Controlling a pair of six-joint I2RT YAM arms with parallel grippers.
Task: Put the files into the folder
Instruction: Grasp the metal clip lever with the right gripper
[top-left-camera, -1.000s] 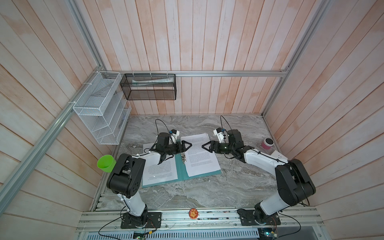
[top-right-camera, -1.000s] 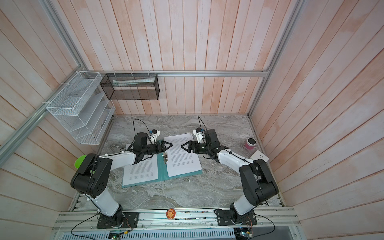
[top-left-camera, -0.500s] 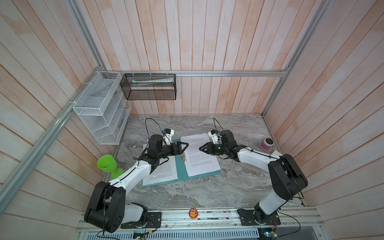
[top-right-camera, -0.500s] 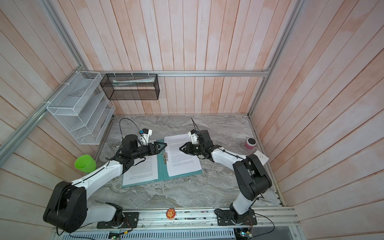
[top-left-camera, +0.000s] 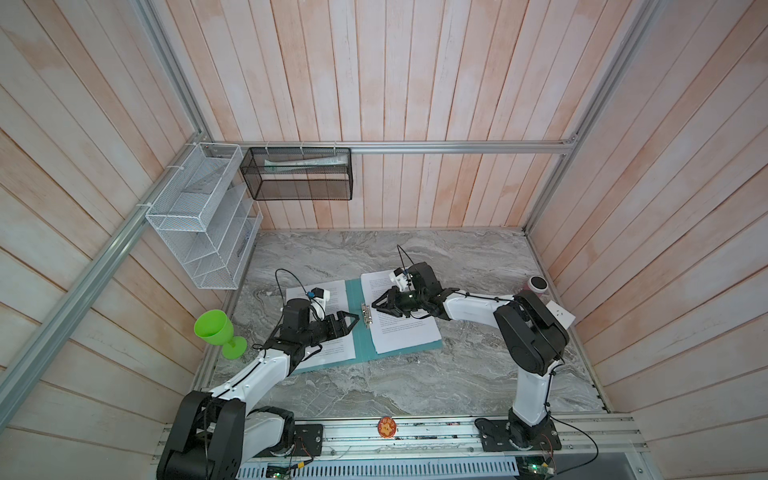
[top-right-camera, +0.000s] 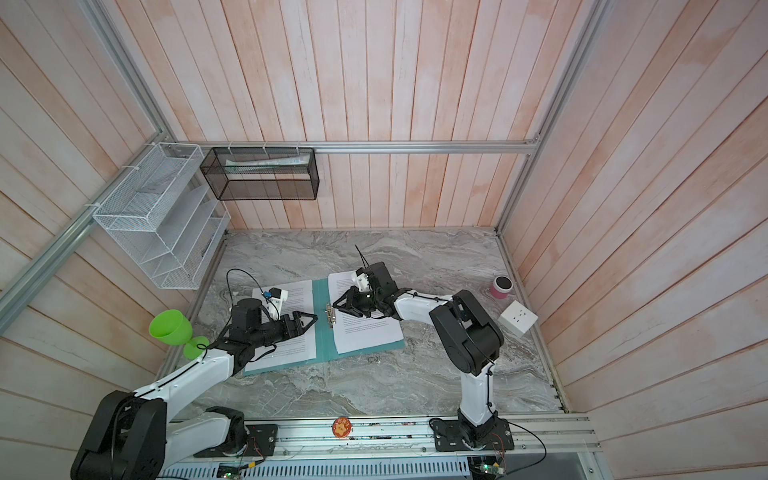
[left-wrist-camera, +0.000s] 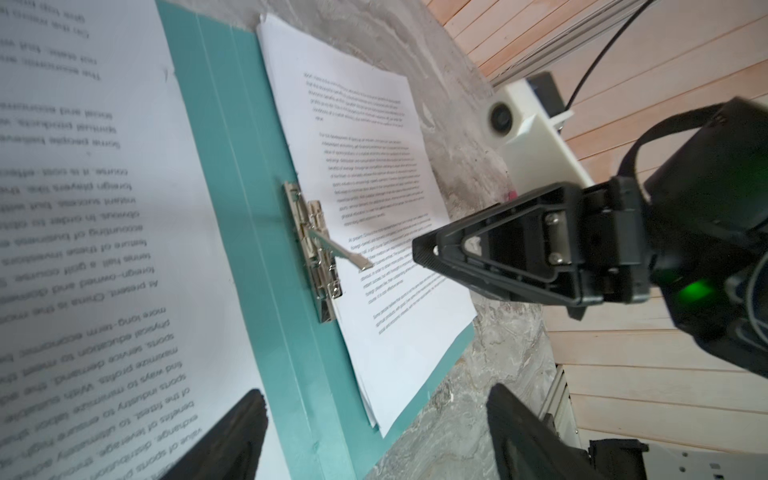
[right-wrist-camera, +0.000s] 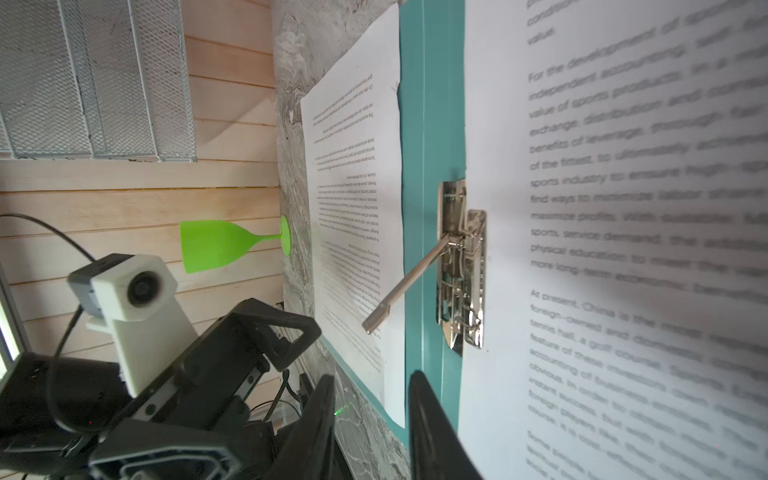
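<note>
- At the front rail, between the two arm bases, sits a small orange round badge (top-left-camera: 387, 428).
- Beyond it, the grey marbled bench (top-left-camera: 415, 382) lies bare up to the folder's near edge.
- A green goblet (top-left-camera: 212, 330) stands upright at the bench's edge on the left arm's side.
- The left fingers (top-left-camera: 353, 326) hover low over the sheets on that arm's side. They are spread wide, with nothing between them.
- The teal folder (top-left-camera: 354, 293) lies open and flat near the middle of the bench.
- The files (top-left-camera: 405, 332) are white printed sheets lying in it, some on each cover.
- A silver clip (top-left-camera: 365, 316) sits just beside the spine, at the inner edge of the stack on the right arm's side. Its thin lever (right-wrist-camera: 407, 278) is tilted up.
- The right fingers (top-left-camera: 375, 306) point at the clip from over that stack. They are drawn close with a narrow gap, grip nothing, and their tips stop just short of the lever.
- A white socket block (top-right-camera: 517, 318) and a pink cup (top-left-camera: 538, 284) sit at the bench's edge on the right arm's side.
- A white wire rack (top-left-camera: 199, 216) hangs on the side wall.
- A black mesh basket (top-left-camera: 299, 174) hangs on the back wall, with pale papers inside.
</note>
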